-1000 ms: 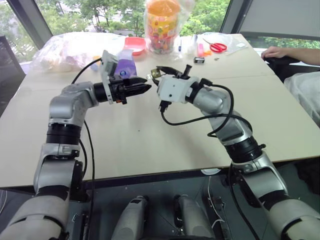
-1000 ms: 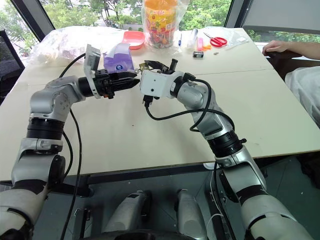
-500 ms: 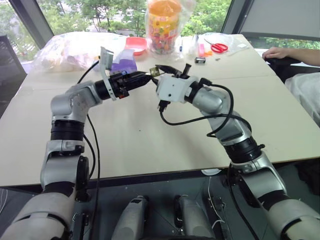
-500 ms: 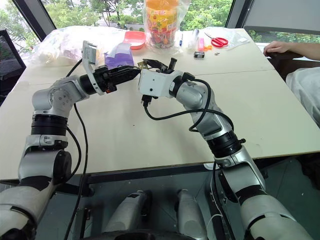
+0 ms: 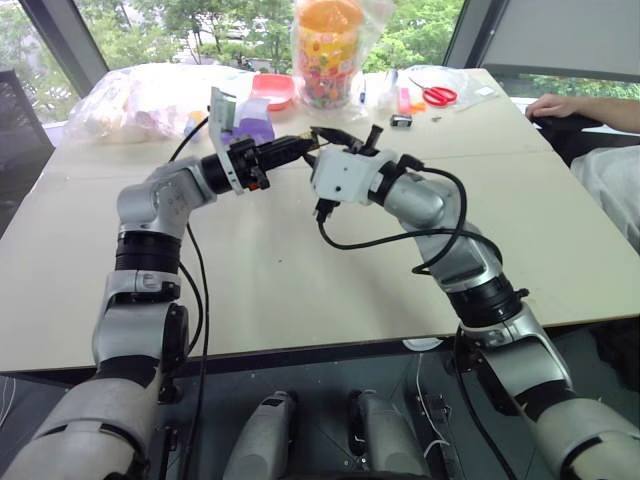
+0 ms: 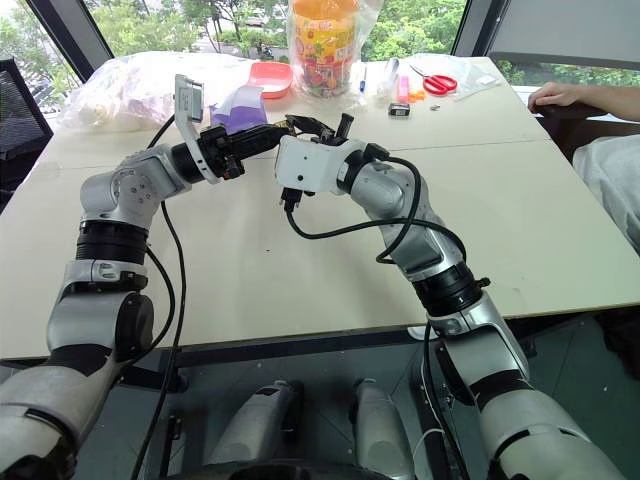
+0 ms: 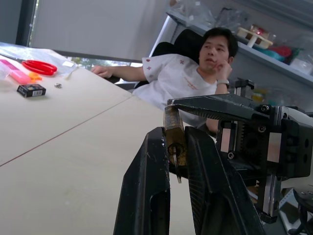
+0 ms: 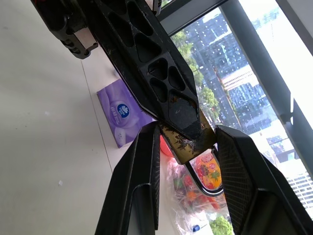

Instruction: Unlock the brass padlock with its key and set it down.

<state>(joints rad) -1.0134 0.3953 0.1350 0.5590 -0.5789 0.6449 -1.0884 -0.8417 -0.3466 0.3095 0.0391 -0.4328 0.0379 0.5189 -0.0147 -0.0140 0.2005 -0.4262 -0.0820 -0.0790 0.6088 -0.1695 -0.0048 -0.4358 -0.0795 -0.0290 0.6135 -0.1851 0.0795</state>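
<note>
Right gripper [image 8: 183, 142] clamped on brass padlock [image 8: 188, 142], held in air above table [image 5: 300, 270], shackle pointing back between fingers. Left gripper [image 7: 176, 152] pinched on padlock's body at keyhole end, directly ahead of right fingertips. Step, as judged: handing padlock from right gripper to left. Best to keep left grip firm, then open right gripper and back it away. Bare tabletop below both hands; tissue pack [image 5: 247, 130] and candy jar [image 5: 325, 50] beyond; table edge well toward robot.
</note>
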